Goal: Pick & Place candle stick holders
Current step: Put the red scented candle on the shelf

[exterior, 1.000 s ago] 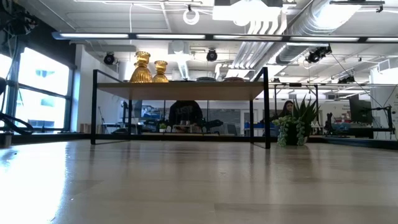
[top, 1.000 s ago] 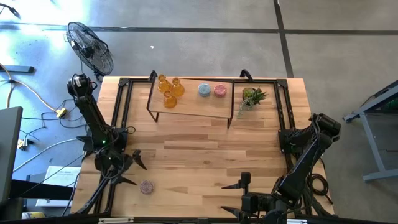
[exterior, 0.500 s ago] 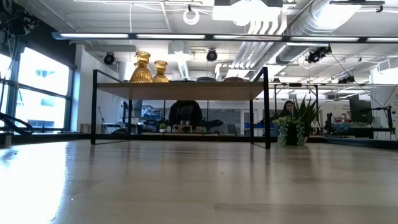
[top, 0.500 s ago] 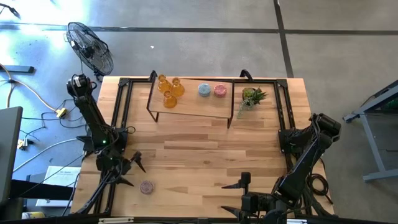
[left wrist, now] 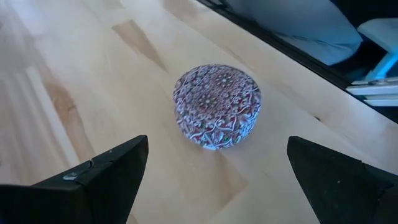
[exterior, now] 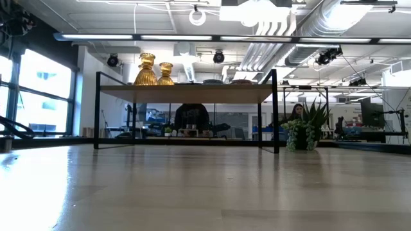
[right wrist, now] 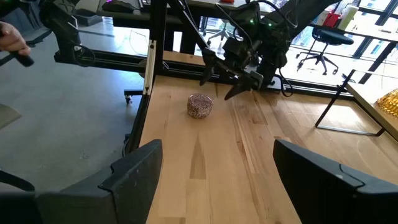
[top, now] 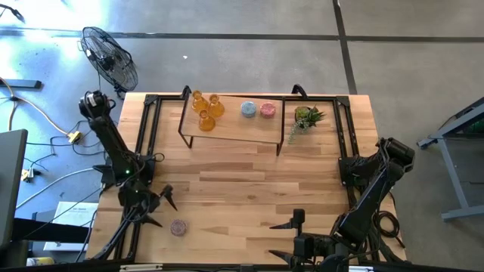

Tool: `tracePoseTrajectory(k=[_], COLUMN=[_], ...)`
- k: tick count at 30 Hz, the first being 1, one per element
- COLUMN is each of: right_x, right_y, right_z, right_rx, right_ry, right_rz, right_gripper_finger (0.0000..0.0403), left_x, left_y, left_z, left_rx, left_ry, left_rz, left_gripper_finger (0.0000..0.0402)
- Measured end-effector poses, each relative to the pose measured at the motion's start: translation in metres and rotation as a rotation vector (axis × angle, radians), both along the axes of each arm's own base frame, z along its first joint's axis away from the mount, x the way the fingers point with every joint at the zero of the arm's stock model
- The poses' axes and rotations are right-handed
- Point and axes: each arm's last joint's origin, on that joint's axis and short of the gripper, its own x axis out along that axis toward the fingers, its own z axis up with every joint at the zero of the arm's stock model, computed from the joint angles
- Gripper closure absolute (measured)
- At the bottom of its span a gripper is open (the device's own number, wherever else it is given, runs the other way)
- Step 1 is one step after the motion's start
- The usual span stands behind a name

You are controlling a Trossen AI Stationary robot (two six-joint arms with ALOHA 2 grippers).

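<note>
Mauve holder [top: 178,227] found alone on table [top: 242,189], near front-left corner, upright, squat, patterned top. Not held. Also seen in left wrist view [left wrist: 216,106], centred between fingers, and in right wrist view [right wrist: 199,106], across table.

Left gripper [top: 157,205] just beside it, on rack side, jaws wide apart, nothing between pads. No contact w/ holder visible. Judged: either about to close in or just let go; cannot tell which from stills.

Other five holders on rack [top: 231,128] at table's far edge: three amber ones [top: 205,110] grouped at left end, close together, upright; blue-grey [top: 248,109] and pink [top: 268,109] side by side toward right end, slightly apart. Amber tops also seen in low view [exterior: 153,70] above shelf.

Plant [top: 306,118] just off rack's right end, on table. Not part of task.

Right gripper [top: 286,240] parked at front edge, right of centre, jaws apart, empty. Well apart from all holders.

Progress, as judged: five of six on rack, one on table. If rack is target, last piece outstanding: grasp, carry across, set in free space on shelf. If table is target, one done, five left. Direction not determinable.

Fan [top: 110,59] on floor beyond left corner.
</note>
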Motion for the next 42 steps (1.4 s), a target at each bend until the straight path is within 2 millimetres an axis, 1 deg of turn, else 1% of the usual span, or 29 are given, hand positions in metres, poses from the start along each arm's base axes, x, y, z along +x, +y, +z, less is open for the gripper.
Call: tracePoseTrajectory(k=[6, 11, 16, 21, 27, 42], right_x=[0.0, 0.0, 0.0, 0.0, 0.0, 0.0], right_y=[0.0, 0.0, 0.0, 0.0, 0.0, 0.0], right_z=[0.0, 0.0, 0.0, 0.0, 0.0, 0.0], right_rx=[0.0, 0.002, 0.007, 0.01, 0.011, 0.009], right_ry=[0.0, 0.0, 0.001, 0.002, 0.003, 0.003], right_rz=[0.0, -0.001, 0.001, 0.001, 0.004, 0.004], right_gripper_finger=[0.01, 0.01, 0.01, 0.01, 0.01, 0.01], left_x=[0.009, 0.016, 0.022, 0.021, 0.022, 0.023], left_y=[0.0, 0.0, -0.003, -0.005, -0.007, -0.006], left_z=[0.001, -0.004, -0.004, -0.006, -0.004, -0.003], left_rx=[0.008, 0.031, 0.046, 0.032, 0.006, 0.015], left_ry=[-0.018, -0.003, -0.058, -0.025, -0.044, -0.06], left_rz=[-0.054, -0.041, -0.047, -0.095, -0.108, -0.078], left_gripper_finger=[0.0025, 0.0025, 0.0025, 0.0025, 0.0025, 0.0025])
